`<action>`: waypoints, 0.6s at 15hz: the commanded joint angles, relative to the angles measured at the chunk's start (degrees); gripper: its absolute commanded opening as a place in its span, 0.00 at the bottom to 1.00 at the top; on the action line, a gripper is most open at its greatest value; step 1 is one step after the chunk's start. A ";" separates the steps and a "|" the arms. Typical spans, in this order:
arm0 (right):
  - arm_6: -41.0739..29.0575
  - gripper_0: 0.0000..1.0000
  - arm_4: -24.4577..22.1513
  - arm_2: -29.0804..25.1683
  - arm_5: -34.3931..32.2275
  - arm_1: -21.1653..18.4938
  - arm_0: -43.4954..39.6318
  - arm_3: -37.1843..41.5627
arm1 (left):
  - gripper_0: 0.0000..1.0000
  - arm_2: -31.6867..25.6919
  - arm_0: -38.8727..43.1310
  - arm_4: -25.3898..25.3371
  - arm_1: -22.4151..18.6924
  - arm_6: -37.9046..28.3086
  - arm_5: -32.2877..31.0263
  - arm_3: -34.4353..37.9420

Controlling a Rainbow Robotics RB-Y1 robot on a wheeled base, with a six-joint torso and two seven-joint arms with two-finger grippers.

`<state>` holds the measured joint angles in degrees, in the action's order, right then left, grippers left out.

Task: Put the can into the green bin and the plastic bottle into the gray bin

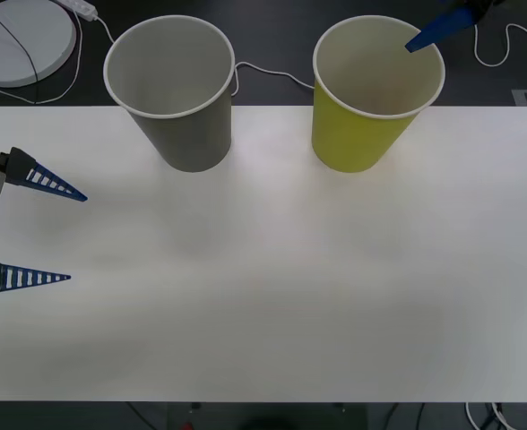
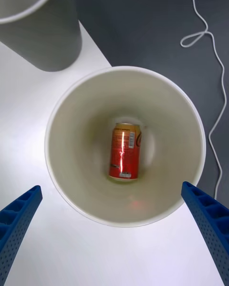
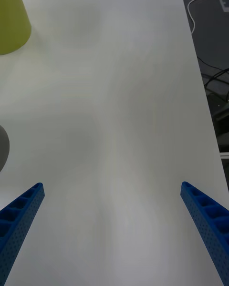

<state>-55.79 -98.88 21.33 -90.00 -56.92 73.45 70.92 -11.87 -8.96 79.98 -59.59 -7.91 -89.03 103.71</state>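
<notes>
The orange can [image 2: 125,151] lies on its side at the bottom of the green bin [image 2: 71,124], which stands at the table's back right [image 1: 358,139]. My right gripper [image 2: 110,187] moves open above the back right rim of that bin, nothing between its fingers; one blue finger [image 1: 436,30] shows over the bin's far rim. The gray bin [image 1: 187,134] stands upright to the left of the green one, its inside hidden from the wrist cameras. My left gripper [image 1: 77,237] waits open and holding nothing at the table's left edge. The plastic bottle is out of view.
The white table [image 1: 272,296] stretches bare in front of both bins. Behind it, on the dark floor, lie a white round disc [image 1: 17,40] and white cables [image 1: 263,72]. More cables run past the table's edge [image 3: 205,0].
</notes>
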 commanded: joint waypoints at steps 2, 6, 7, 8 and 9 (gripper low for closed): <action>11.15 1.00 12.22 -5.77 0.00 -4.16 -6.83 0.01 | 1.00 0.00 0.00 0.00 0.00 0.00 0.00 0.00; 24.07 1.00 19.78 -11.04 0.00 -6.62 -15.44 0.01 | 1.00 0.00 0.00 0.00 0.00 0.00 0.00 0.00; 27.05 1.00 21.89 -11.57 0.00 -7.24 -17.64 0.01 | 1.00 0.00 0.00 0.00 0.00 0.00 0.00 0.00; 30.66 1.00 23.65 -12.27 0.00 -7.59 -20.10 0.01 | 1.00 0.00 0.00 0.00 0.00 0.00 0.00 0.00; 34.17 1.00 25.23 -13.24 0.00 -7.85 -22.91 0.09 | 1.00 0.00 0.00 0.00 0.00 0.00 0.00 0.00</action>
<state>-24.70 -75.09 8.87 -90.00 -64.52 52.87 70.93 -11.87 -8.96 79.98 -59.59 -7.91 -89.03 103.71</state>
